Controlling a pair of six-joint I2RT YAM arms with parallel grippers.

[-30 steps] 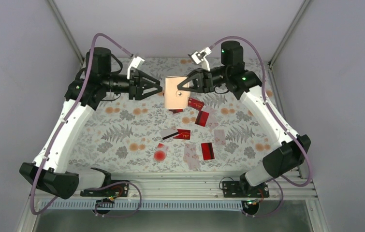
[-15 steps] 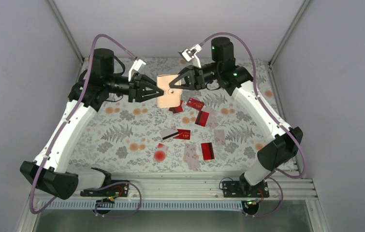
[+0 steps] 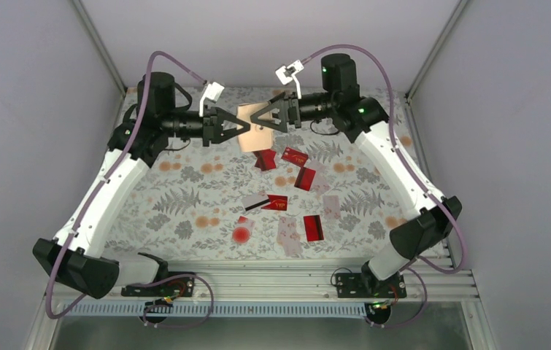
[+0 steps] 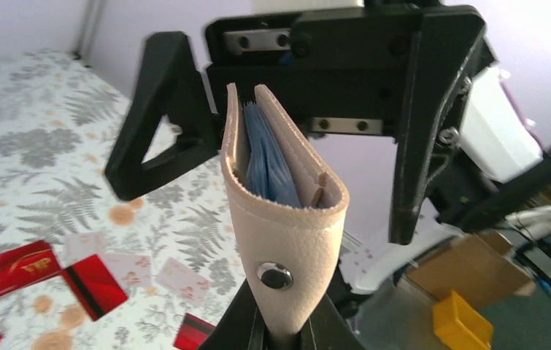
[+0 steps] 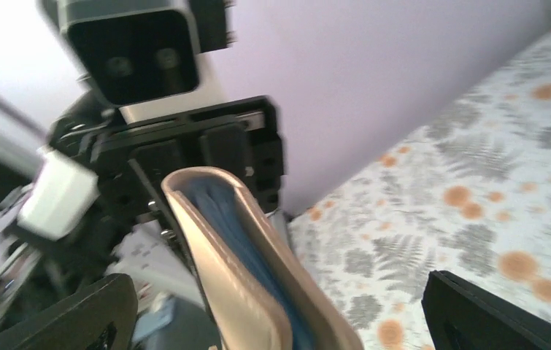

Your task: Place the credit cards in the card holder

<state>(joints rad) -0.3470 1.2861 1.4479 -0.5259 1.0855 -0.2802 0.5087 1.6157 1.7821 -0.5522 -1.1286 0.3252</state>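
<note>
The tan card holder hangs in the air over the back of the table, between the two arms. My left gripper is shut on its folded snap end, and its mouth stands slightly apart, showing blue lining. My right gripper is open, its fingers wide on either side of the card holder without touching it. Several credit cards lie on the table below: red ones, a white one with a black stripe and pale ones.
A round red blot marks the floral tablecloth near the front. Grey walls enclose the table at the back and sides. The arm bases sit on the rail at the near edge.
My right gripper has opened and let go of the card holder. My left gripper has shut on its other end. The card holder moved left and toward the back.
</note>
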